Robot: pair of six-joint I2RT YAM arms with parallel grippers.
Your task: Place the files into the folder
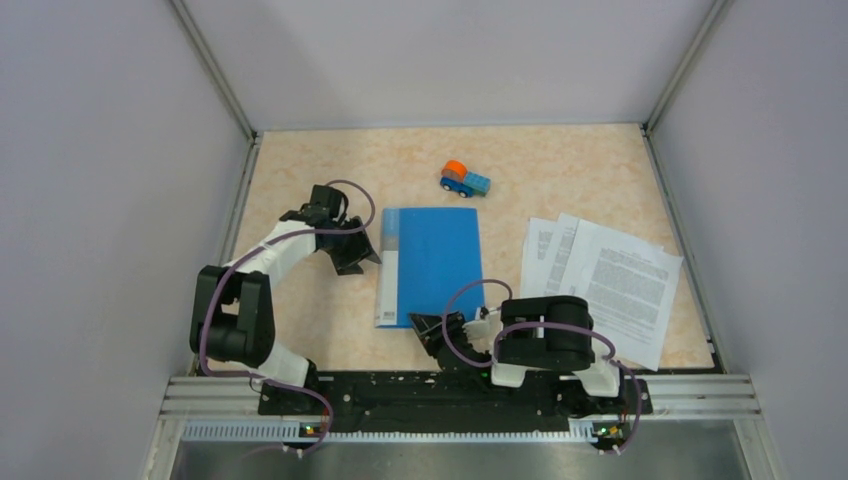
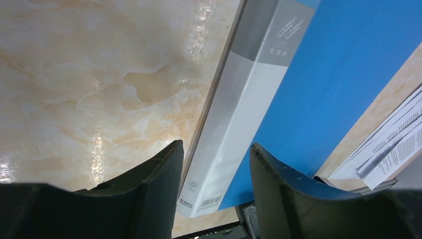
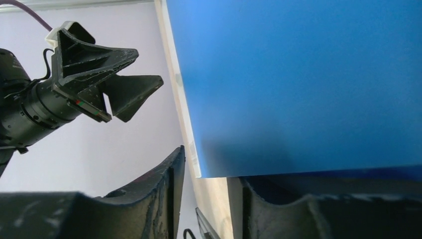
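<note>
The blue folder [image 1: 432, 262] lies closed and flat at the table's middle, its pale spine strip [image 1: 388, 268] on the left. The files [image 1: 610, 278], fanned white printed sheets, lie to its right. My left gripper [image 1: 356, 252] is open and empty beside the spine; in the left wrist view the spine [image 2: 244, 114] runs between my open fingers [image 2: 216, 164], with the blue cover [image 2: 343, 69] and the files [image 2: 393, 144] beyond. My right gripper [image 1: 428, 330] is open at the folder's near edge. In the right wrist view [image 3: 211, 167] the cover's corner [image 3: 298, 84] sits just above one finger.
A small blue-and-orange toy truck [image 1: 465, 180] stands behind the folder. Grey walls enclose the table on three sides. A metal rail [image 1: 460, 395] with the arm bases runs along the near edge. The left gripper [image 3: 99, 84] shows in the right wrist view.
</note>
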